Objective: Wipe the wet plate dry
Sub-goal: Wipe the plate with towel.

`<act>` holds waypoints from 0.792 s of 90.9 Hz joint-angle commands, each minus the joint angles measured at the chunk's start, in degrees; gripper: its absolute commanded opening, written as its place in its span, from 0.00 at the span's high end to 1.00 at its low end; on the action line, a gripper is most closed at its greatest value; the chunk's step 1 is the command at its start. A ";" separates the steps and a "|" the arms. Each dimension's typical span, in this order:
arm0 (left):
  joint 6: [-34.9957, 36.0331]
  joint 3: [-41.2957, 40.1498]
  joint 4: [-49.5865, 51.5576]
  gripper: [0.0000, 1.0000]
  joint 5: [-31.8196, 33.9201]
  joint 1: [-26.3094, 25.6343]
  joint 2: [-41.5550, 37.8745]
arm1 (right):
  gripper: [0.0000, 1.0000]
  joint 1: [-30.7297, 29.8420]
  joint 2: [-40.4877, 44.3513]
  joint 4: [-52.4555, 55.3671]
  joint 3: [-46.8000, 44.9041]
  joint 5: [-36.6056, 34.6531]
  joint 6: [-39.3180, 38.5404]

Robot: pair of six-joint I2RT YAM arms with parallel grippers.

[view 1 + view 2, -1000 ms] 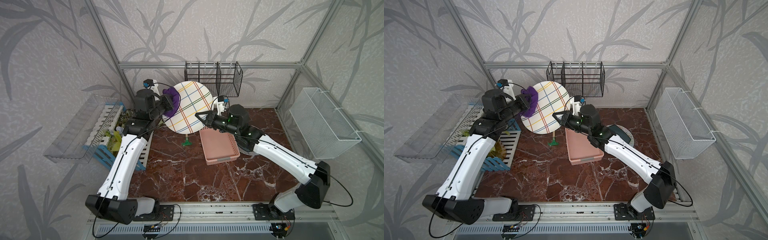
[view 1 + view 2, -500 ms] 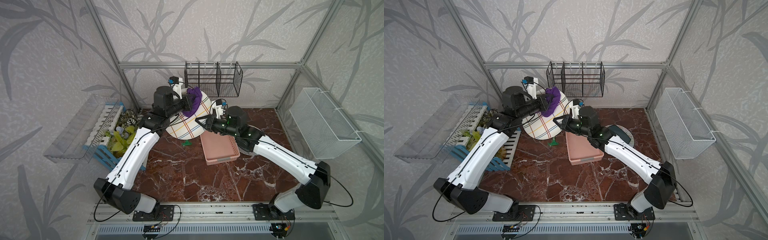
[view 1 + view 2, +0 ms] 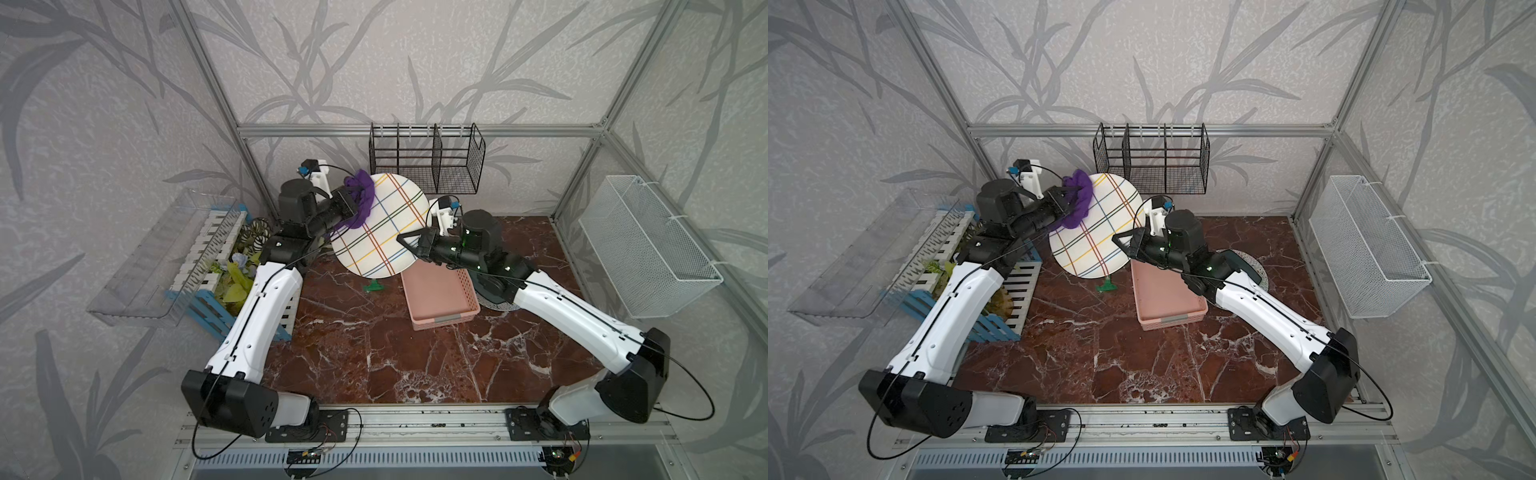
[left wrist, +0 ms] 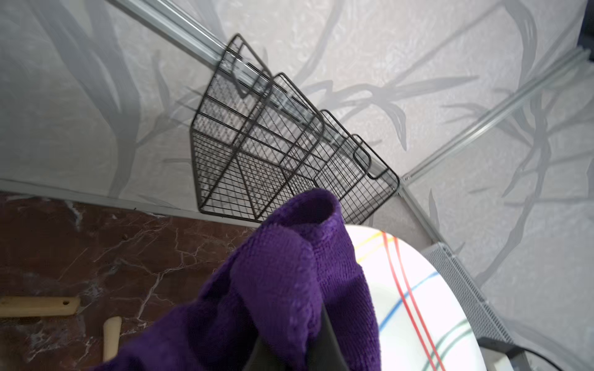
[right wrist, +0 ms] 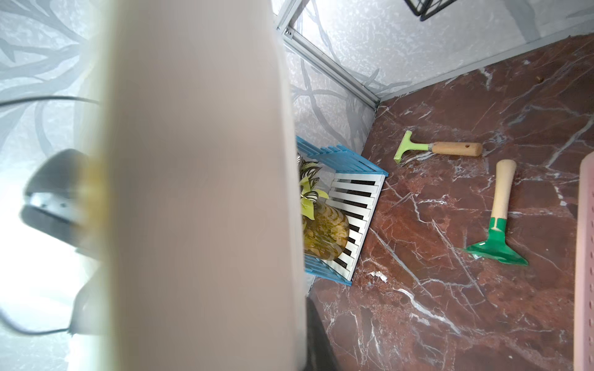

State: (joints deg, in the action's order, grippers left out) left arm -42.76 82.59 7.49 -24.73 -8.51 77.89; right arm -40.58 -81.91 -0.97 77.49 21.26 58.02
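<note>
One shift; purple cloth (image 3: 361, 201) back at upper rim of plate (image 3: 384, 243)

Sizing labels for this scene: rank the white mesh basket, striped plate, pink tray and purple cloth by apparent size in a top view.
1. white mesh basket
2. striped plate, held up nearer the camera, so it looks bigger than it is
3. pink tray, partly covered
4. purple cloth, bunched

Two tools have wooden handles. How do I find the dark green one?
Look at the red marble floor beside the pink tray. Both tools lie there. The dark green tool lies nearer the tray, with a wider blade than the lime tool.
</note>
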 commanded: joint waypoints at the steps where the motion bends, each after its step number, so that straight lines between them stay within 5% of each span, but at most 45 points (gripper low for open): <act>1: -12.38 -5.08 -5.99 1.00 -4.81 -0.45 -0.96 | 1.00 5.99 10.36 -17.02 -3.92 -1.25 4.54; 16: -28.91 -13.21 -27.25 1.00 -11.48 -0.41 -4.10 | 1.00 14.74 16.81 -22.24 -9.44 -1.02 11.95; 30: -42.86 -12.10 -43.05 1.00 -13.80 -1.51 -3.05 | 1.00 15.79 17.65 -27.10 -8.96 0.17 16.47; 57: -70.08 -3.63 -72.05 1.00 -5.71 -11.68 6.49 | 1.00 11.86 11.67 -34.20 -5.72 2.76 20.85; 72: -75.38 -0.48 -78.53 1.00 -0.91 -16.92 9.14 | 1.00 6.38 6.15 -40.15 -2.93 2.38 22.02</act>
State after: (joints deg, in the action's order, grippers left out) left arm -110.34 78.65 -59.07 -28.29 -21.63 86.54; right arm -30.87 -73.06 -33.87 71.72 21.74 79.40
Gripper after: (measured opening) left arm 0.087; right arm 0.116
